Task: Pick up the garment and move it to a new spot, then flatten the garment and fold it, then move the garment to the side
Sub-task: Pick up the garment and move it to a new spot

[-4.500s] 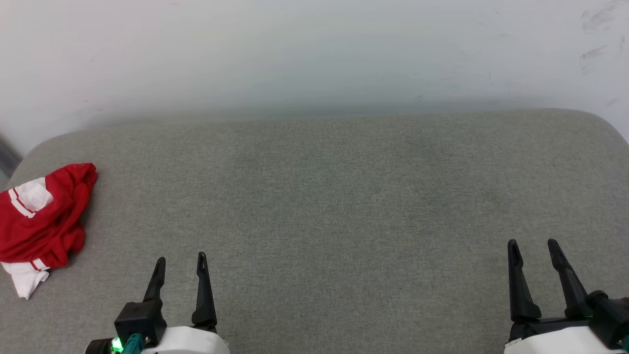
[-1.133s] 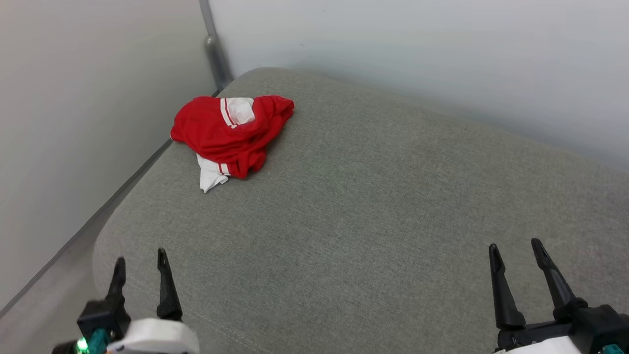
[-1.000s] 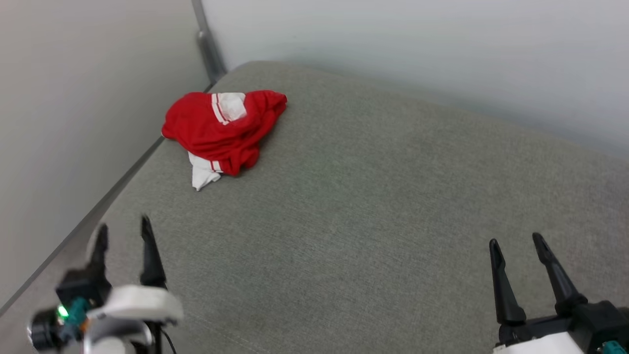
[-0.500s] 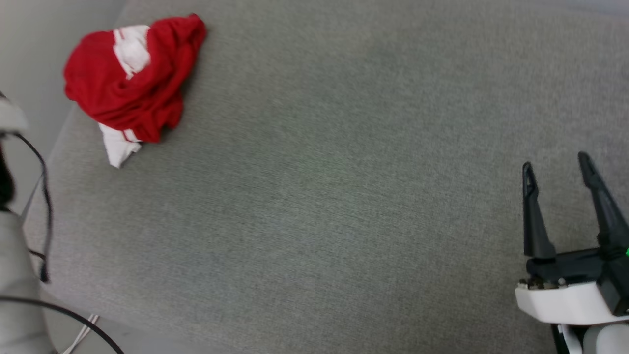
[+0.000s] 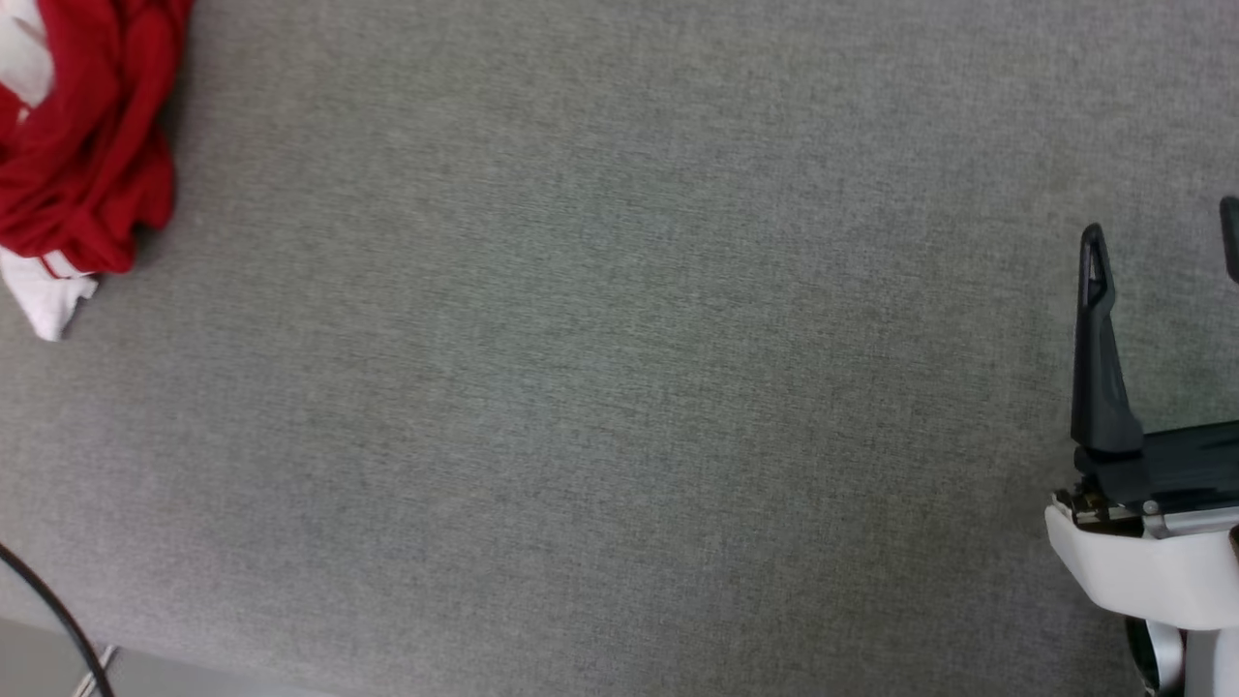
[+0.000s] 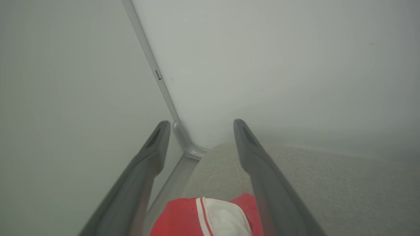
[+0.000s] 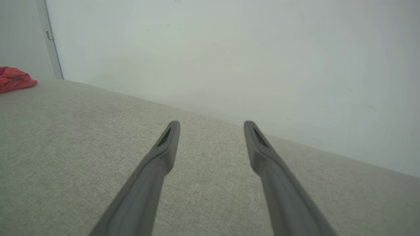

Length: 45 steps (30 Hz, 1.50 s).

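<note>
Because the head camera has dipped and turned over the last second, the garment, a crumpled red jersey shirt with white sleeves and red-and-white striped trim, now sits at the upper-left edge of the head view. This shift is the camera's; the heap itself lies as before, near the far left corner of the grey woven-fabric padded surface.

Left gripper: two long dark fingers spread wide, nothing between them. It has left its low resting place and now looks over the garment, which shows low between the fingers in the left wrist view; contact cannot be confirmed. Beyond stand the pale wall and a grey corner post.

Right gripper: likewise spread and empty, hovering over bare surface well apart from the garment. Its fingers point toward the wall.

Interpretation: the reach for the first pick-up appears under way on the left side; lifting, flattening and folding are not yet begun. A thin black cable crosses the lower-left corner.
</note>
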Available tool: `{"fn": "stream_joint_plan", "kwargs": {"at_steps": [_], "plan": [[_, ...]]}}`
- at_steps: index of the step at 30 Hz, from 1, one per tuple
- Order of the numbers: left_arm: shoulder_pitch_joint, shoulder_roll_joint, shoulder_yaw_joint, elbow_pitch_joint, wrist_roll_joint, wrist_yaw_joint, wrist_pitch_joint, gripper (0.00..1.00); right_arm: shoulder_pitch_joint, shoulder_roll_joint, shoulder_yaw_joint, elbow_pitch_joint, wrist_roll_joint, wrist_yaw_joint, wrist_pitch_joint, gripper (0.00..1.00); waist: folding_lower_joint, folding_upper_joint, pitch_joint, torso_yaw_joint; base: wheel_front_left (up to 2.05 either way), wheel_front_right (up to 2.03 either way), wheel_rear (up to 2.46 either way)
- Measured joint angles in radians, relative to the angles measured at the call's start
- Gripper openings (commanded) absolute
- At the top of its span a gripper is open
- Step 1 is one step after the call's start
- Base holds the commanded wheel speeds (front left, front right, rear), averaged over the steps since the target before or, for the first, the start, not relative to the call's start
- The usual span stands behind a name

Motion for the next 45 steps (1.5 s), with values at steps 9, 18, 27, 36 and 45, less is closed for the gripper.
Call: {"fn": "stream_joint_plan", "kwargs": {"at_steps": [9,18,27,36,45], "plan": [[0.001,0.136,-0.272,0.011,-0.345,-0.001,0.335,1.00,-0.022,-0.008,0.009,-0.036,-0.003,0.000,0.000,1.00,-0.0001,0.0000,0.064,-0.024,0.00,0.00,0.00],[0.081,0.213,-0.430,-0.040,-0.648,-0.001,0.623,1.00,-0.033,-0.022,0.009,-0.060,-0.010,0.000,0.000,1.00,-0.0001,0.0000,0.092,-0.041,0.00,0.00,0.00],[0.106,0.235,-0.534,-0.021,-0.724,-0.001,0.719,1.00,-0.035,-0.022,0.013,-0.060,-0.010,0.000,0.000,1.00,-0.0002,0.0000,0.114,-0.048,0.00,0.00,0.00],[0.074,0.238,-0.607,0.024,-0.706,-0.001,0.655,0.00,-0.037,-0.015,0.025,-0.023,0.001,0.000,0.000,1.00,-0.0002,0.0000,0.066,-0.053,0.00,0.00,0.00],[-0.004,0.313,-0.712,-0.130,-0.661,-0.001,0.593,0.00,-0.029,-0.005,0.046,0.024,0.036,0.000,0.000,1.00,-0.0002,0.0000,-0.057,-0.046,0.00,0.00,0.00]]}}
